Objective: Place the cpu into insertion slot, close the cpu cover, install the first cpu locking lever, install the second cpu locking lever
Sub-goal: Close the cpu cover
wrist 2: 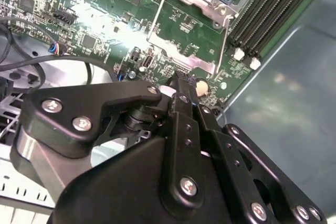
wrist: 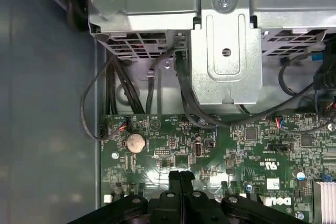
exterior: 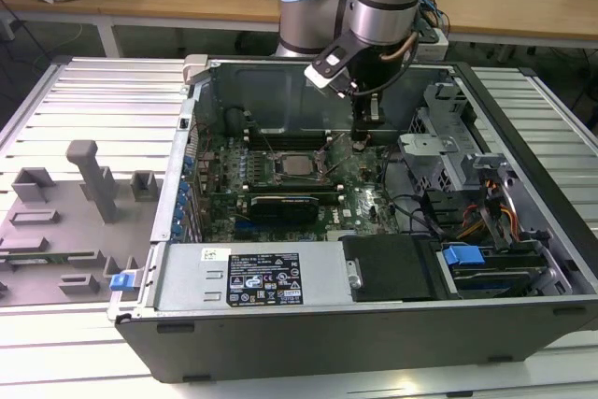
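The chip [exterior: 297,167] already sits in its socket [exterior: 275,173], mid-board. The gripper [exterior: 359,140] hangs just to the exterior view's right of it by a wire lever [wrist 2: 199,64] — fingers pressed together, empty. Press squarely — closed tips would probably slip off thin wire.

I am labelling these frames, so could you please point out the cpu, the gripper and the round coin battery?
cpu [exterior: 300,166]: exterior view, middle of its metal top.
gripper [wrist: 180,173]: first wrist view, between its fingertips.
coin battery [wrist: 136,142]: first wrist view, its round face.
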Controlling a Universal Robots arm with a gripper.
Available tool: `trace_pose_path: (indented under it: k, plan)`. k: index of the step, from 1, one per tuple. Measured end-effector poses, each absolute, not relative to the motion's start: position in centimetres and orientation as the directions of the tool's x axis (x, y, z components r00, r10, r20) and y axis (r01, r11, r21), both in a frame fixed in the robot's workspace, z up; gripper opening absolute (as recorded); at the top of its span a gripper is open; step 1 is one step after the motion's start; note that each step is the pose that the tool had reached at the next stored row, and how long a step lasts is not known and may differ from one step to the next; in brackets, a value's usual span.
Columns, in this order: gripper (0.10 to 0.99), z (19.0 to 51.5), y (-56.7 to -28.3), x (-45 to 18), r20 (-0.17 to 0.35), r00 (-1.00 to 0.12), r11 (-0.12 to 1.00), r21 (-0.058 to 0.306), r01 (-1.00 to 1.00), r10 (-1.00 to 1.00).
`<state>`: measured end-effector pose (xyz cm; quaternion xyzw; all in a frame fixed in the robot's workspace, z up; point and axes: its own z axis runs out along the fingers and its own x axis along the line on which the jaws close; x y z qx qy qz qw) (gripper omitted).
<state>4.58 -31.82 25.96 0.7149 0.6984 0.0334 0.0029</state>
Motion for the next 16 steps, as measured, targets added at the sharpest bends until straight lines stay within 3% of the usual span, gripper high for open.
trace_pose_path:
  k: [9,10,13,16]
  plan:
    - [0.106,24.6,-32.0,4.6,0.043,0.022,-0.024,0.051,0.998,0.999]
    - [0.106,24.6,-32.0,4.7,0.044,0.022,-0.024,0.038,0.999,0.999]
    - [0.106,24.5,-32.0,4.9,0.041,0.027,-0.025,-0.070,0.997,0.999]
    - [0.106,24.5,-32.0,4.9,0.040,0.028,-0.024,-0.084,0.996,0.999]
